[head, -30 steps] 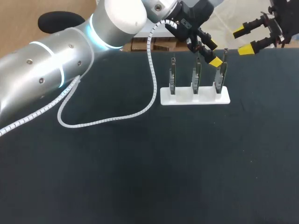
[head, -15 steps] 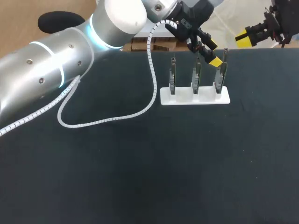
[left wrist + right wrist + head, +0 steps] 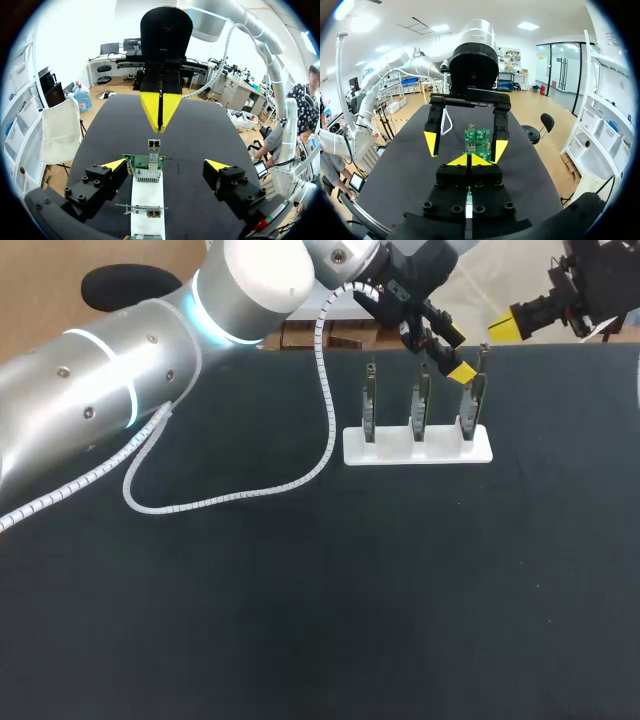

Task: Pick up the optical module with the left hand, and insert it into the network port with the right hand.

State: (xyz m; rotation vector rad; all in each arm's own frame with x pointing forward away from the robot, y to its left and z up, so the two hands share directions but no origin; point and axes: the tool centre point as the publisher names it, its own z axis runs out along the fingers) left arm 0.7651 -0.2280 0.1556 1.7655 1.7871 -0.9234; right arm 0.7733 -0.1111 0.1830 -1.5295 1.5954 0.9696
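1. We see three slim green circuit boards standing upright in a row, side by side.
2. Their feet sit in a white holder near the far edge of the dark table.
3. A small metal network port tops one end board.

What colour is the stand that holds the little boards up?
The stand is white, on the dark table. It shows best in the head view.
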